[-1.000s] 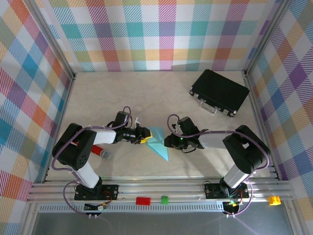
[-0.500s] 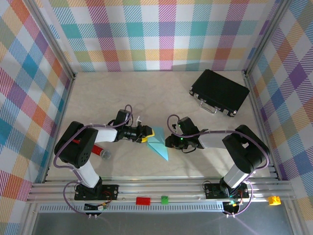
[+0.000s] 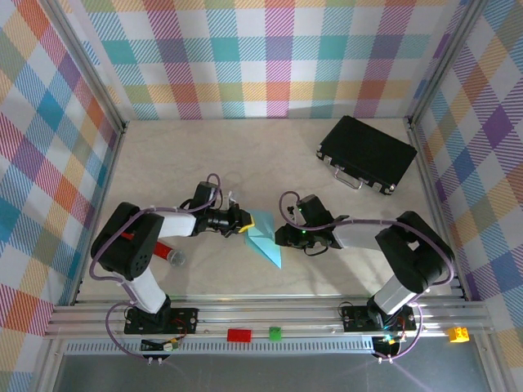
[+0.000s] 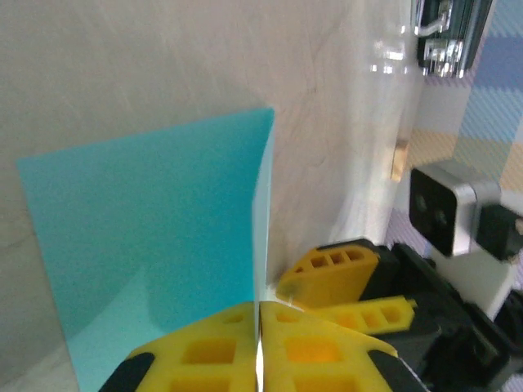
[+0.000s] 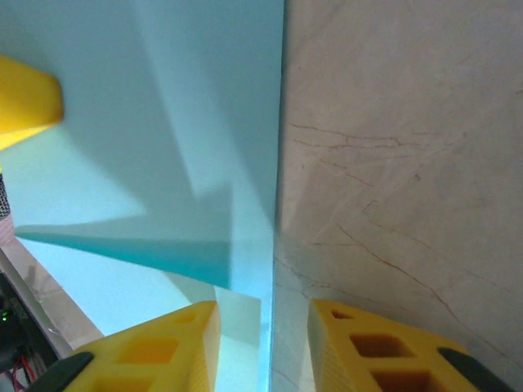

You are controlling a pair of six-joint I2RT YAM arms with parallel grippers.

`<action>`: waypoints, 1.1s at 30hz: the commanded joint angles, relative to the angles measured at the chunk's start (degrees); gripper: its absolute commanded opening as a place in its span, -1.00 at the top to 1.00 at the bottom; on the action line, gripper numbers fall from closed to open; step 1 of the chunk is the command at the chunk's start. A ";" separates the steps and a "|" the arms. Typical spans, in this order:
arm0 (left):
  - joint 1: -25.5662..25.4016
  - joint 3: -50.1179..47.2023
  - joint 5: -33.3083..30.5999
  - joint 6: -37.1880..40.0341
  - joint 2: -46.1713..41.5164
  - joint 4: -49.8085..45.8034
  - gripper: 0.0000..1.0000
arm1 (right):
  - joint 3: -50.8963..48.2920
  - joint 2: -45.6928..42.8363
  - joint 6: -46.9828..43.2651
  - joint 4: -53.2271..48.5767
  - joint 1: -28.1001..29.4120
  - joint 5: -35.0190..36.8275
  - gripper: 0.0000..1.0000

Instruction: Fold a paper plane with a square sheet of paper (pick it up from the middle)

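Counter [image 3: 188,155]: pale marble.
Thin light-blue paper sheet [image 3: 265,241]: folded, between hands.
Left hand [image 4: 260,317]: pinching sheet.
Right hand [image 5: 263,317]: narrowly parted.

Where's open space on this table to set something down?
Free: the beige tabletop along the back wall, left of the black rectangular case; the strip between the light-blue folded paper and the near rail. Crowded: centre, where left pincer and right pincer meet the paper.

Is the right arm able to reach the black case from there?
Probably yes: bare table lies between the right gripper and the black case, though it sits open around the paper edge.
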 commanded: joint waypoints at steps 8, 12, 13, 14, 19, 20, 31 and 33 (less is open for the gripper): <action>-2.86 -3.57 -14.07 -8.62 -5.76 7.44 0.89 | -2.59 -11.01 -12.51 2.67 3.32 14.56 0.10; -4.62 -3.09 -16.62 -8.49 -6.95 5.73 0.89 | -5.32 -12.57 -24.06 8.88 9.04 20.09 0.08; -4.77 -2.95 -16.67 -8.49 -7.24 5.46 0.86 | -5.53 -12.12 -27.89 9.64 11.40 22.45 0.08; -4.88 -2.90 -16.74 -8.70 -7.32 5.44 0.81 | -5.55 -11.49 -31.16 10.06 13.39 24.54 0.09; -4.99 -2.09 -14.66 -8.53 -7.58 5.87 0.60 | -5.41 -5.87 -40.55 14.61 21.48 35.01 0.10; -4.98 -1.94 -14.20 -8.48 -7.63 5.96 0.56 | -5.18 -5.08 -41.06 14.99 22.11 36.15 0.10; -5.07 -0.61 -11.48 -8.15 -7.19 6.67 0.55 | -4.84 0.31 -46.03 17.28 23.48 44.36 0.13; -5.07 -0.36 -11.28 -8.17 -7.20 6.62 0.57 | -4.65 1.10 -45.85 16.91 23.47 44.67 0.18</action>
